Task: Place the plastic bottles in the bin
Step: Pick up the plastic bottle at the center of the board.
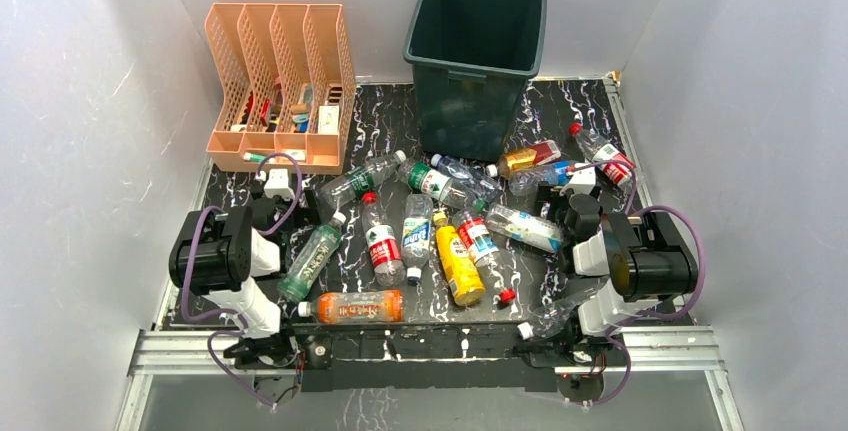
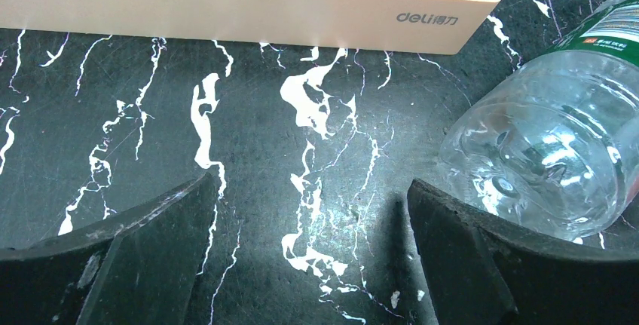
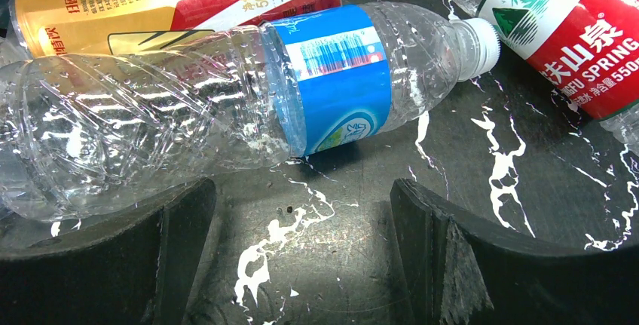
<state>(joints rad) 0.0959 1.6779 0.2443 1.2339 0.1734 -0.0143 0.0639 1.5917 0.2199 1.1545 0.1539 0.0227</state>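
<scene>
Several plastic bottles lie scattered on the black marbled table (image 1: pixel 400 131) before the empty dark green bin (image 1: pixel 470 111) at the back. My left gripper (image 1: pixel 278 186) (image 2: pixel 310 189) is open and empty, low over bare table. A clear green-label bottle (image 2: pixel 550 159) lies just right of its right finger. My right gripper (image 1: pixel 578 183) (image 3: pixel 301 189) is open and empty. A clear blue-label bottle (image 3: pixel 226 106) lies crosswise just beyond its fingertips, over the left one. An orange-red bottle (image 3: pixel 173 1) and a red-label bottle (image 3: pixel 573 31) lie further off.
The peach file organizer (image 1: pixel 285 86) stands at the back left; its base (image 2: pixel 249 12) is just ahead of my left gripper. An orange bottle (image 1: pixel 358 305) and a crumpled clear bottle (image 1: pixel 555 316) lie by the near edge. White walls enclose the table.
</scene>
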